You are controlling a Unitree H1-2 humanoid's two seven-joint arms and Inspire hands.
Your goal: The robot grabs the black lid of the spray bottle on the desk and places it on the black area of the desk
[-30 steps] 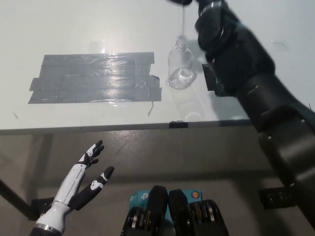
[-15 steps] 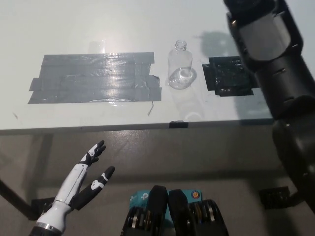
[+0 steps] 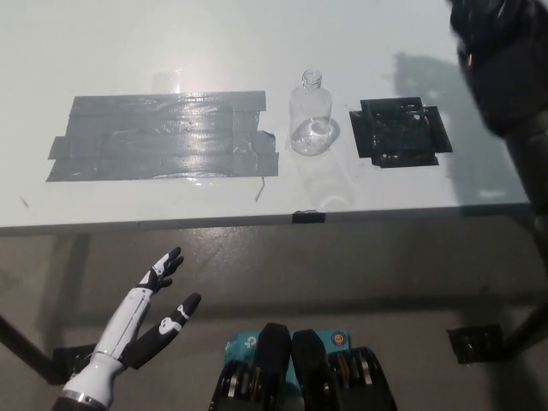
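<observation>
The clear plastic spray bottle (image 3: 310, 121) stands lidless beside the black taped square (image 3: 399, 131) – the lid, likely light, unseen; black right arm (image 3: 505, 68) hand hidden, state unclear.

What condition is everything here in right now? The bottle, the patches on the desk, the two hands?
Spray bottle: upright, clear, neck open, no lid on it.
Black area: bare, no lid on it.
Grey tape patch: stuck flat on the desk, nothing on it.
Left hand: open, holding nothing, resting below the desk edge.
Right arm: at the upper right corner; its hand is out of view.
</observation>
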